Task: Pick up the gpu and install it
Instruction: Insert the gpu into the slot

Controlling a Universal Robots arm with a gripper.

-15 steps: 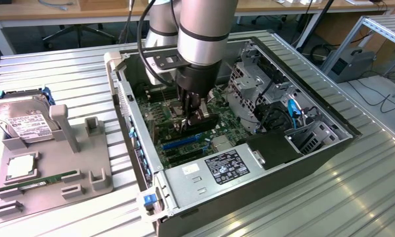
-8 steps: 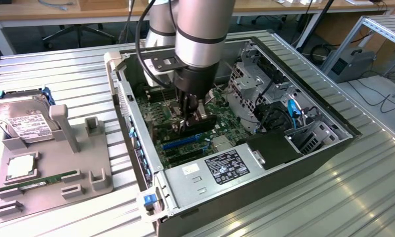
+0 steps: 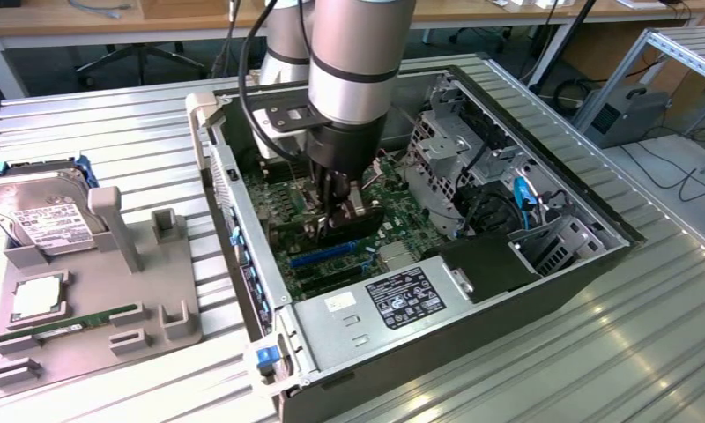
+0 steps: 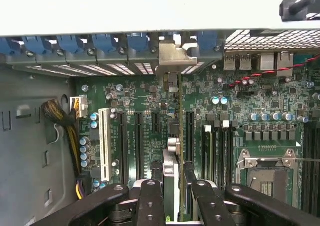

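The gpu [image 4: 179, 131] shows edge-on in the wrist view as a thin dark card standing upright over the green motherboard [image 4: 135, 98], in line with the black expansion slots. Its silvery end bracket [image 4: 175, 55] reaches the row of rear slot openings in the case wall. My gripper [image 4: 175, 198] is shut on the card, one black finger [image 4: 151, 201] on each side. In the exterior view the gripper [image 3: 335, 211] reaches down into the open computer case [image 3: 493, 291], with the gpu [image 3: 338, 231] low over the board.
A metal drive cage [image 3: 447, 150] and cables stand close on the exterior view's right inside the case, with the power supply [image 3: 376, 304] in front. On the exterior view's left, a grey holder [image 3: 106, 344] carries a hard drive [image 3: 41, 216] and a green memory stick [image 3: 82, 322].
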